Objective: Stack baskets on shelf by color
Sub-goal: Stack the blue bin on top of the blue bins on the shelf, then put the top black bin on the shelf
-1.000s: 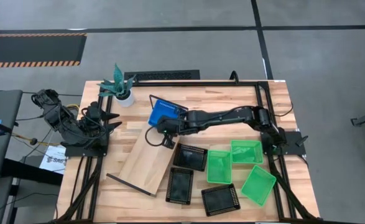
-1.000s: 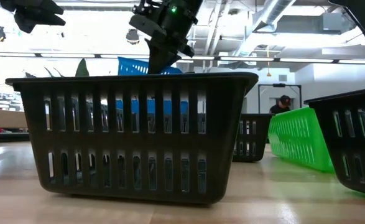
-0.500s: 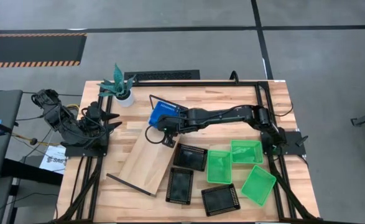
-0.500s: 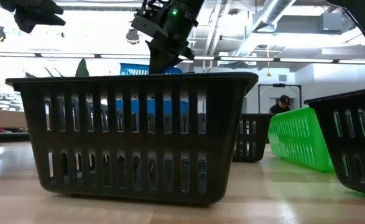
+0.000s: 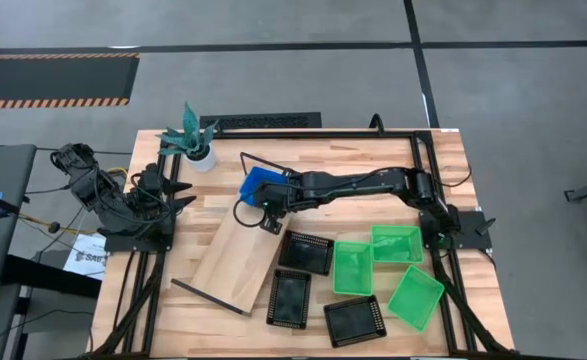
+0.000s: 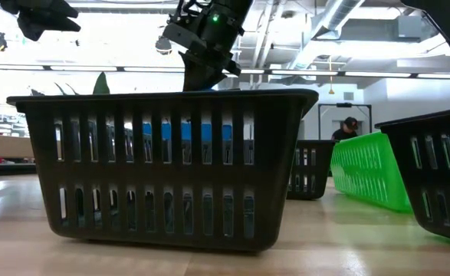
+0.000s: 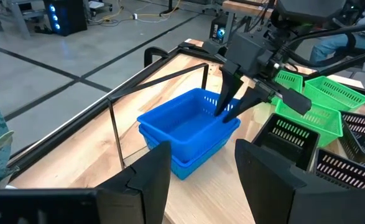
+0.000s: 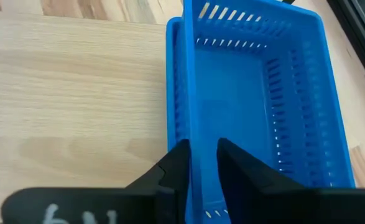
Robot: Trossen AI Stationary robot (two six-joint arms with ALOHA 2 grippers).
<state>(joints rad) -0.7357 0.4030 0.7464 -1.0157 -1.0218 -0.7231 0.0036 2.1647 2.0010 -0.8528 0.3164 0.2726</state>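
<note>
Two blue baskets (image 7: 182, 127) sit nested one in the other on the far end of the shelf (image 5: 235, 250), a light-wood plank lying slantwise on the table. My right gripper (image 7: 227, 112) reaches down over the stack (image 5: 256, 183). It is open, with one finger inside and one outside the upper basket's near wall (image 8: 192, 146). My left gripper (image 7: 202, 149) waits open at the table's left edge (image 5: 183, 193), facing the stack. In the low view the right gripper (image 6: 202, 73) shows above a black basket (image 6: 163, 169), with blue (image 6: 175, 132) visible through its slots.
Three black baskets (image 5: 305, 252) (image 5: 291, 298) (image 5: 354, 320) and three green ones (image 5: 352, 267) (image 5: 397, 243) (image 5: 415, 296) lie loose on the table to the near right of the shelf. A potted plant (image 5: 195, 140) stands at the far left. Most of the plank's near part is bare.
The upper blue basket stood tilted a second ago, with one end raised above the lower one. It has sunk level into the basket beneath. In the low view its rim has dropped behind the black basket's rim. My right gripper has stayed over the stack.
</note>
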